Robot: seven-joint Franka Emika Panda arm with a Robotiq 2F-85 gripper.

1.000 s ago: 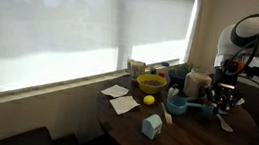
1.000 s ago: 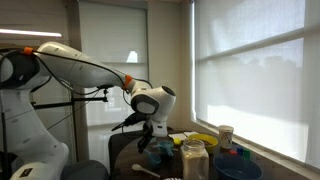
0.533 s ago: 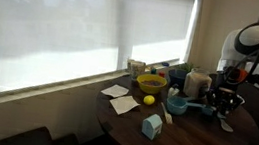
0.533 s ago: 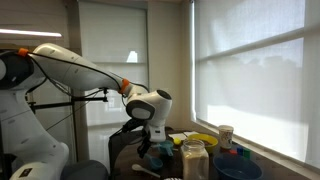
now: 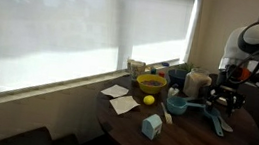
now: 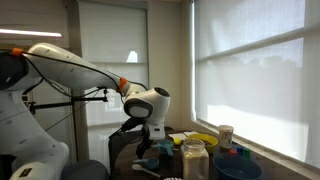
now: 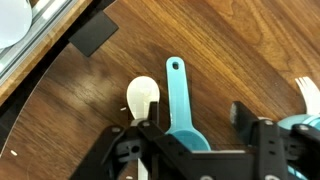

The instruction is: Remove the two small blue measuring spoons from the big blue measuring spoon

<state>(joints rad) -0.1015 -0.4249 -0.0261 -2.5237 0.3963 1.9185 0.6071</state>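
Wrist view: claw (image 7: 195, 125) spread wide, gripping nothing. One small blue measuring spoon (image 7: 178, 100) lies flat between its fingers, beside a cream spoon (image 7: 143, 95), near the surface (image 7: 230, 40) edge.

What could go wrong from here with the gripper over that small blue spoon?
The gripper stands open, low over the small blue measuring spoon. The cream spoon lies right beside it, so a finger may clip or drag it. The edge of the table looks near on that side; a nudged spoon might slide off.
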